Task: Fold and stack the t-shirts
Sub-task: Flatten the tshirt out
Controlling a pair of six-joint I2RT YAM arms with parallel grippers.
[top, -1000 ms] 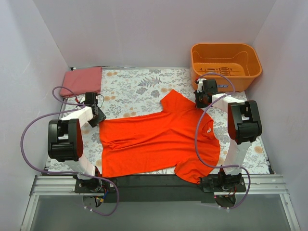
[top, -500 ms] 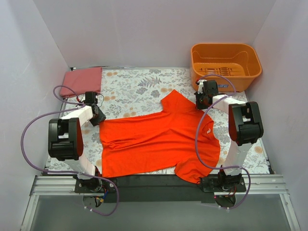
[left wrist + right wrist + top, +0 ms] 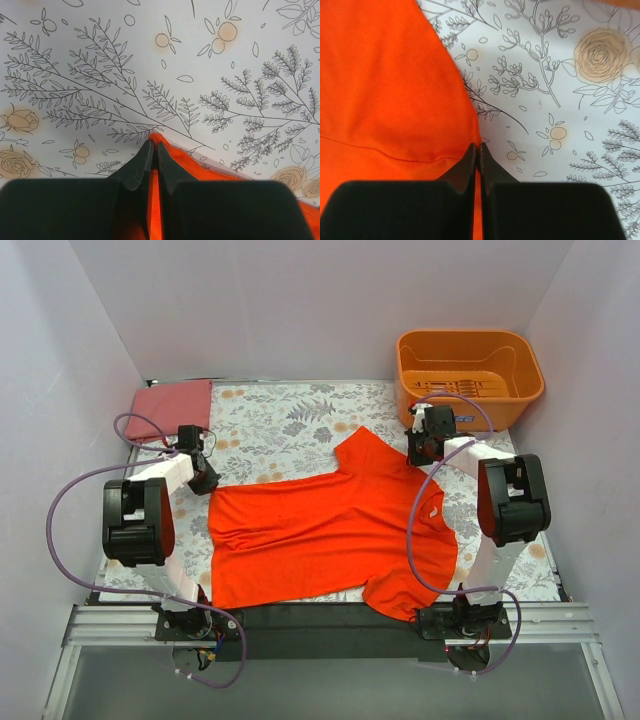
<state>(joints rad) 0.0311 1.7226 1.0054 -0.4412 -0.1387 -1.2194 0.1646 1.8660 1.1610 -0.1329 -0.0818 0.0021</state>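
The vivid orange-red t-shirt (image 3: 330, 535) lies spread flat on the flowered table cloth, collar to the right. My left gripper (image 3: 204, 480) is shut on the shirt's far left hem corner; in the left wrist view the jaws (image 3: 153, 145) pinch the orange cloth (image 3: 210, 172). My right gripper (image 3: 421, 453) is shut on the edge of the shirt by the far sleeve; in the right wrist view the jaws (image 3: 477, 148) pinch the cloth (image 3: 385, 90). The pinkish-red t-shirt (image 3: 172, 406) lies folded as a rectangle at the far left corner.
A rigid orange plastic tub (image 3: 468, 365) stands at the far right corner, just behind my right gripper. White walls close in the table on the left, right and far sides. Purple cables loop from both arms.
Both arms have shifted slightly towards the far side, the left gripper has just closed on the shirt and the right is still pinching it. The shirt's far edge lies almost as before.
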